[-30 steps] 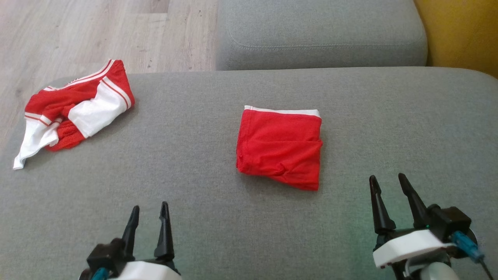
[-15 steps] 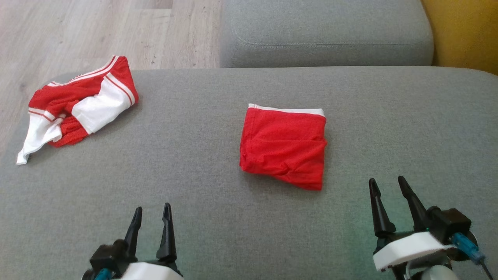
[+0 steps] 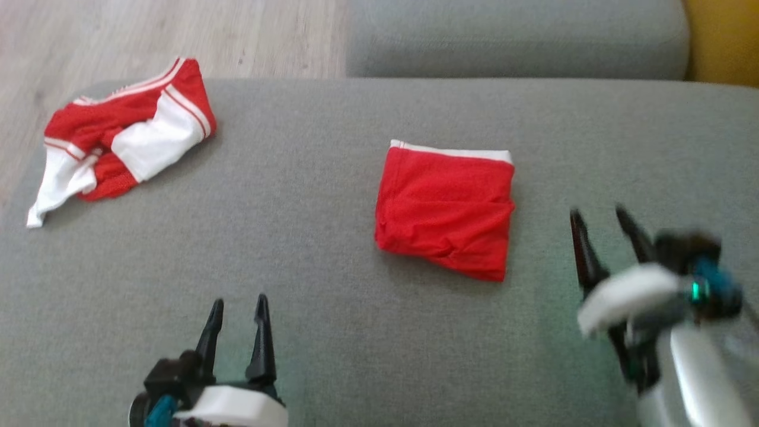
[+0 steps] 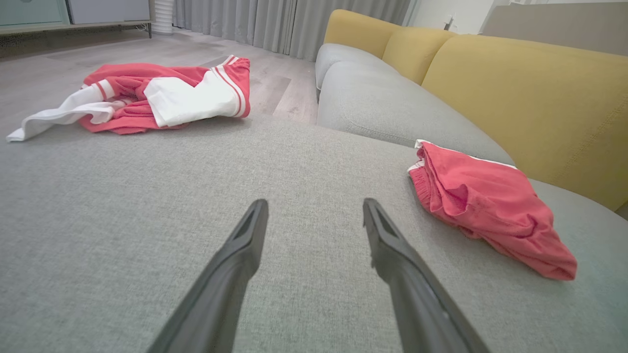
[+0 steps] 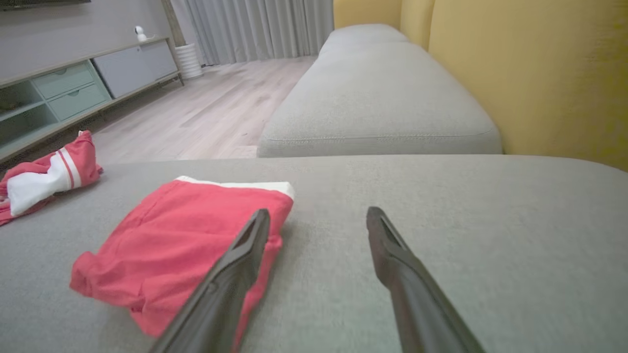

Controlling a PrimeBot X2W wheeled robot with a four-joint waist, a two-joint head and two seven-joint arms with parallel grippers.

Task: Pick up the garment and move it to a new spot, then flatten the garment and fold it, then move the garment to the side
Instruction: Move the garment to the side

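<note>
A folded red garment (image 3: 447,209) with a white band along its far edge lies flat in the middle of the grey cushion (image 3: 308,207). The left wrist view has the garment (image 4: 483,206) at the right; the right wrist view has the garment (image 5: 181,245) at the lower left. My right gripper (image 3: 599,214) is open, blurred, just right of the garment and apart from it. The left gripper (image 3: 237,303) is open near the front edge, well to the garment's left, with nothing between its fingers.
A crumpled red and white garment (image 3: 121,133) lies at the cushion's far left corner. A second grey cushion (image 3: 516,35) lies beyond, with a yellow backrest (image 3: 723,41) to the right. Wooden floor (image 3: 148,29) shows at the far left.
My right gripper has moved forward to beside the garment's right edge. The head camera has shifted, so the whole scene sits a little higher. The left gripper has hardly moved.
</note>
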